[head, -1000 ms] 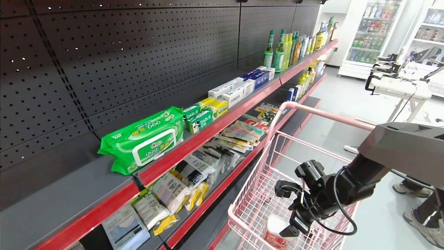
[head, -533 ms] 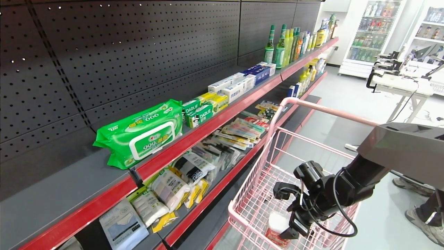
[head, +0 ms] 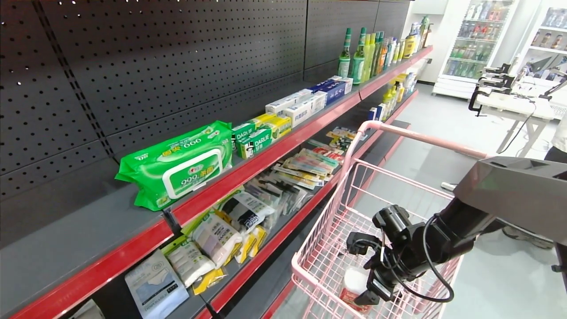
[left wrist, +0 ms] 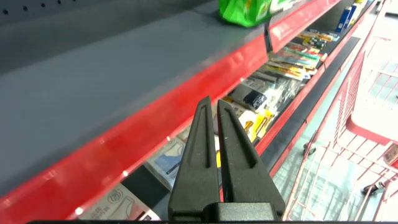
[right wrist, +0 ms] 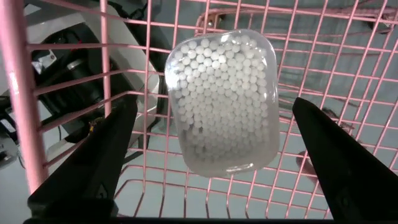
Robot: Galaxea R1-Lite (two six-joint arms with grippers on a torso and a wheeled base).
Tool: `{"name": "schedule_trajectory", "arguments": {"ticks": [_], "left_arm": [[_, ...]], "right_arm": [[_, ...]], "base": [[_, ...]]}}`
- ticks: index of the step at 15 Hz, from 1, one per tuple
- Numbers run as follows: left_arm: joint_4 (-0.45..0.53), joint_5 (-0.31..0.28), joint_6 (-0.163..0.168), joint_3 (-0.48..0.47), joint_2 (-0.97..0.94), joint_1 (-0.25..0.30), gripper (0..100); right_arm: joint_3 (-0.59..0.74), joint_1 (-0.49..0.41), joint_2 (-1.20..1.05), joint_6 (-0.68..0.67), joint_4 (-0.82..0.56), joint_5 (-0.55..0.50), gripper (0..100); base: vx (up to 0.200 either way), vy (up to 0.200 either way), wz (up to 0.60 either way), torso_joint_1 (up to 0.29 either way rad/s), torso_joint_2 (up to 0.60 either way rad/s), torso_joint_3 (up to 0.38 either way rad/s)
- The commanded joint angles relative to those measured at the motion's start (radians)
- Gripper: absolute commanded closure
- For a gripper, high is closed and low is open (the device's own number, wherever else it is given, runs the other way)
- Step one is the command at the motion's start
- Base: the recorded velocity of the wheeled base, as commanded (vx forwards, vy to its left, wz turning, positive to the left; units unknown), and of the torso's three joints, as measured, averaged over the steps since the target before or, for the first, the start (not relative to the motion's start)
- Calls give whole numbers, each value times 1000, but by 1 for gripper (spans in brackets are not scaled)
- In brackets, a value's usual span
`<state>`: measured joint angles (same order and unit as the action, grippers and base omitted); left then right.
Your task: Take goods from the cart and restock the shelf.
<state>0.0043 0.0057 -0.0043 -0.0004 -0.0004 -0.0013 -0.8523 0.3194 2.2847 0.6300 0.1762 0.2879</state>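
Your right gripper (right wrist: 213,106), jaws spread, hangs above a clear plastic tub of white beads (right wrist: 221,102) in the pink wire cart (head: 421,141): likely light, slick; pinch its long sides. Left gripper (left wrist: 214,106) clenched.

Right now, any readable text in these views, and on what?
Green wipes pack: large digits and characters on the lid label, not quoted here.
Green toothpaste boxes: white brand lettering, not quoted.
White and blue boxes, bottles, lower-shelf packets: too small to read.
Clear bead container in the cart: none on its top.
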Motion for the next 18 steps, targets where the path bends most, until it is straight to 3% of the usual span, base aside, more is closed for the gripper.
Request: {"name": "schedule_trajectory", "arguments": {"ticks": [1,5,18], "left_arm": [[0,0,0,0,0,0,100],[0,0,0,0,0,0,100],[0,0,0,0,0,0,100]], "right_arm": [[-8,-3,2,4,0,1,0],[-20,-3,15,14,3,-1,0],[-27,-3,44,7,43,5,0]], "base": [[0,0,0,-183,466,286],[0,0,0,-93,247,148],[0,0,0,-2,5,2]]}}
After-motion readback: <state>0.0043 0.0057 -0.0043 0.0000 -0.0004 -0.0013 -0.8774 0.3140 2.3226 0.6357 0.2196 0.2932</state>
